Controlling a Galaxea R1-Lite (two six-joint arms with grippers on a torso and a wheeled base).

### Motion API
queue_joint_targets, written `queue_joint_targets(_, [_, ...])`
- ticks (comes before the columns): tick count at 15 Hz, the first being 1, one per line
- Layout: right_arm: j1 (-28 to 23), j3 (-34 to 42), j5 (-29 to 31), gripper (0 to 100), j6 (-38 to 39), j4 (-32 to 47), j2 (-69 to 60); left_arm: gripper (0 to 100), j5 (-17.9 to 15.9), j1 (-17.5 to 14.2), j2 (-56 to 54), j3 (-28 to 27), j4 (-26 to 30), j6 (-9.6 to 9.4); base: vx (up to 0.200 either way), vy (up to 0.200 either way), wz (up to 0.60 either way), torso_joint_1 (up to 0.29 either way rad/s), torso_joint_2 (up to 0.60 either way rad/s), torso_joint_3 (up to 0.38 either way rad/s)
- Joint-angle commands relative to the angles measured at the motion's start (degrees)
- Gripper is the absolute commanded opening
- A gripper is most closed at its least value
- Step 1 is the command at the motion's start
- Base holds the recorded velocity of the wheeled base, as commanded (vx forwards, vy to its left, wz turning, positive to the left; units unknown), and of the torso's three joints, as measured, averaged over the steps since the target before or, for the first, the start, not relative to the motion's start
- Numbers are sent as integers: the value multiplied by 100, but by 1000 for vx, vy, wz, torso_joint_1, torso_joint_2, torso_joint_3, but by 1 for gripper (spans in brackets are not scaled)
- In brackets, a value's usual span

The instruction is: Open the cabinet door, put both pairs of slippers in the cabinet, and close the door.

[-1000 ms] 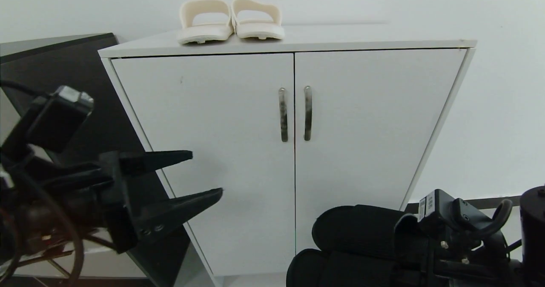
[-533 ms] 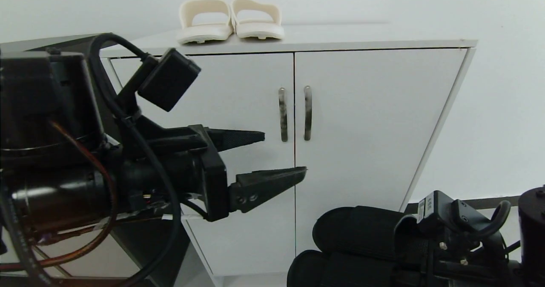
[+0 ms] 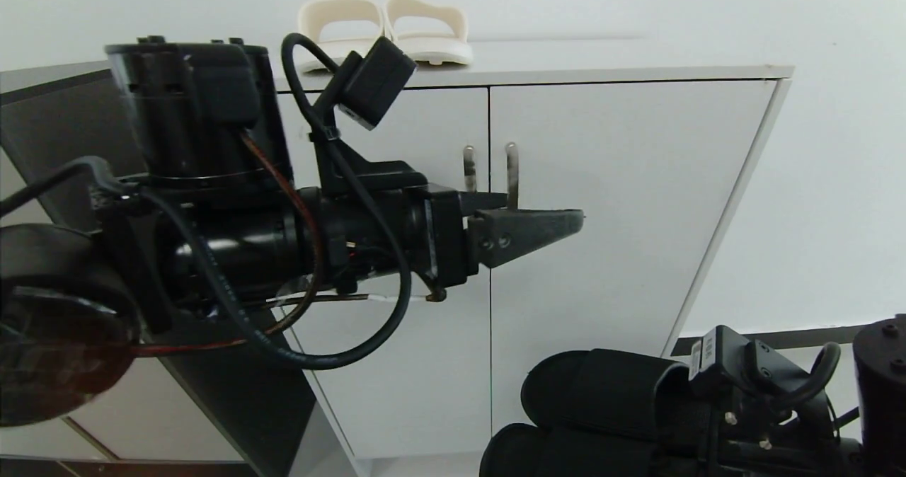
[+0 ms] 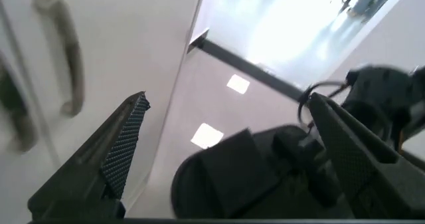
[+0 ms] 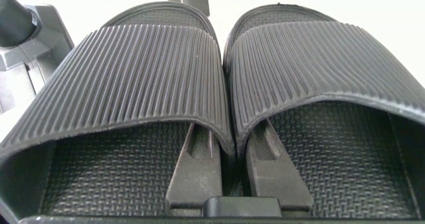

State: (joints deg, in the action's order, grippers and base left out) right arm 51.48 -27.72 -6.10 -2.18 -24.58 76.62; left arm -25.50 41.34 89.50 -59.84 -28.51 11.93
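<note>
The white cabinet [image 3: 623, 201] stands against the far wall with both doors shut, the left handle [image 3: 468, 169] and right handle [image 3: 511, 173] upright and close together either side of the middle seam. A cream pair of slippers [image 3: 425, 38] sits side by side on the cabinet top, towards its left, toes facing the wall. The left gripper [image 3: 545, 211] hangs level with the lower halves of the handles and points right across them; in the left wrist view its fingers [image 4: 126, 137] are spread wide with nothing between them, and the right handle shows just beyond one fingertip, though whether anything touches it cannot be told. Low at the near right, the right gripper [image 5: 229, 151] holds the black pair of slippers [image 3: 609, 399], one finger inside each slipper, pinching their adjoining side walls together under the ribbed straps. A dark panel [image 3: 64, 130] leans beside the cabinet on the left.
</note>
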Motion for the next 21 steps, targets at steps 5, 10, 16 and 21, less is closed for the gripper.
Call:
queue_joint_targets(5, [2,4,-58,0,7,-3,90,100,89,59,612,-291,-330,230,0,0,0,0,0,0])
queue_joint_targets(10, [29,30,-58,0,25,-47,90,100,415,-223,718,-555,-330,99,0,0,0,0,0,0])
queue_joint_targets(16, [29,30,-58,0,16,-47,90,100,669,-390,929,-713,-321,11,0,0,0,0,0,0])
queue_joint_targets(21, [29,39,-58,0,16,-47,90,100,669,-381,1350,-1003,-304,2,0,0,0,0,0,0])
